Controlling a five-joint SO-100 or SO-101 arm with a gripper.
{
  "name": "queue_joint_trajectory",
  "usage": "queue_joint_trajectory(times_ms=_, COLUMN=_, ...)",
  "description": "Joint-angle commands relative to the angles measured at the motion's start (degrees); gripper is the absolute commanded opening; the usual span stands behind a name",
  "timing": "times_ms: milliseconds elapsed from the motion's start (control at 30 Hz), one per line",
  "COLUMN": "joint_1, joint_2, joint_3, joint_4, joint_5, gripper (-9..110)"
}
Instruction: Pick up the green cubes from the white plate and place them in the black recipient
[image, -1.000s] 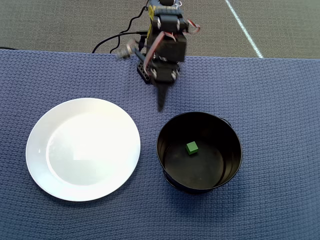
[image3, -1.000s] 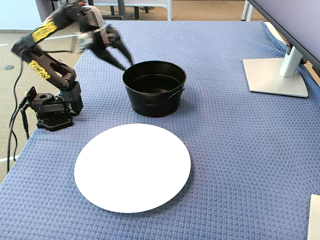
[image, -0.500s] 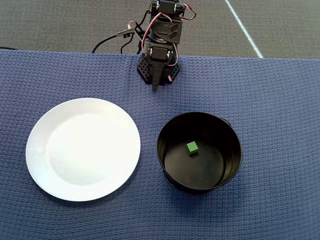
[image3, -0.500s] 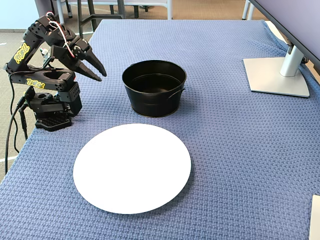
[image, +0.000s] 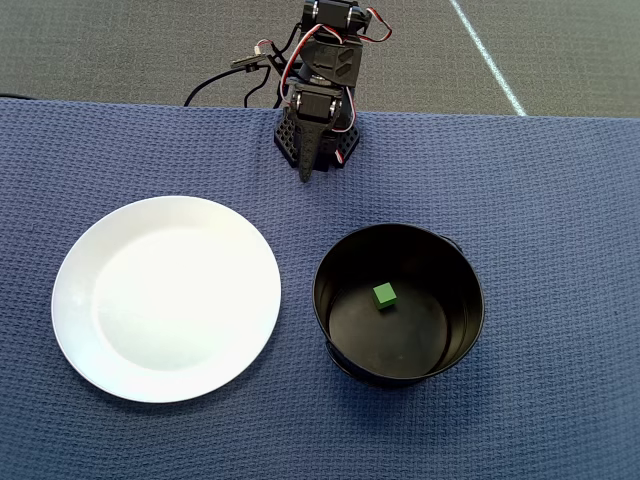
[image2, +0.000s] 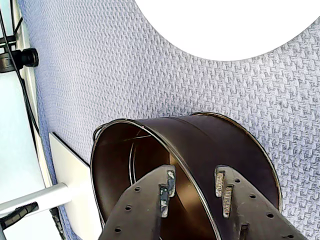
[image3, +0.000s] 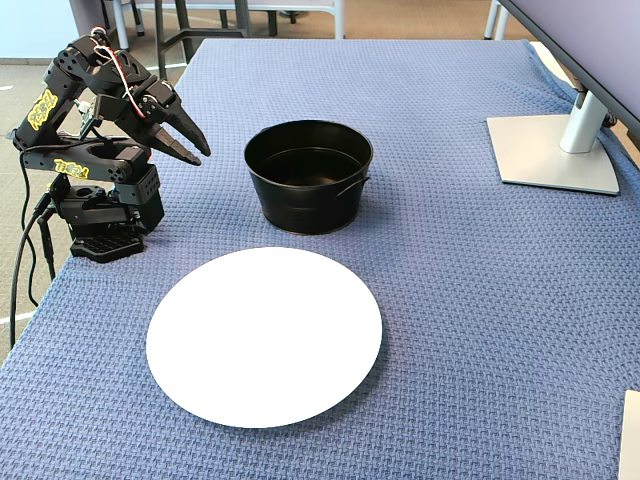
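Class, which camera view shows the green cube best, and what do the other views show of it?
The overhead view: it looks straight into the black pot, where the green cube lies on the bottom. In the fixed view the pot's wall hides it; in the wrist view it is not visible.

Overhead view: cube (image: 384, 295) lies in the pot (image: 340, 330), approx. mid-floor. Plate (image: 90, 330) sits left of pot on the bench (image: 560, 200), near, prob. not touching. Arm base (image: 315, 135) behind both.
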Motion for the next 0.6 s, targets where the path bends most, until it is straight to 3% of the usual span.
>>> queue_joint_trajectory(times_ms=0, joint_1=0.7, joint_2=0.4, joint_3=-0.1, joint_4=0.4, joint_5=-0.1, gripper=0)
queue_joint_trajectory(times_ms=567, joint_1=0.4, joint_2=0.4, joint_3=0.2, joint_4=0.4, joint_5=-0.4, gripper=0)
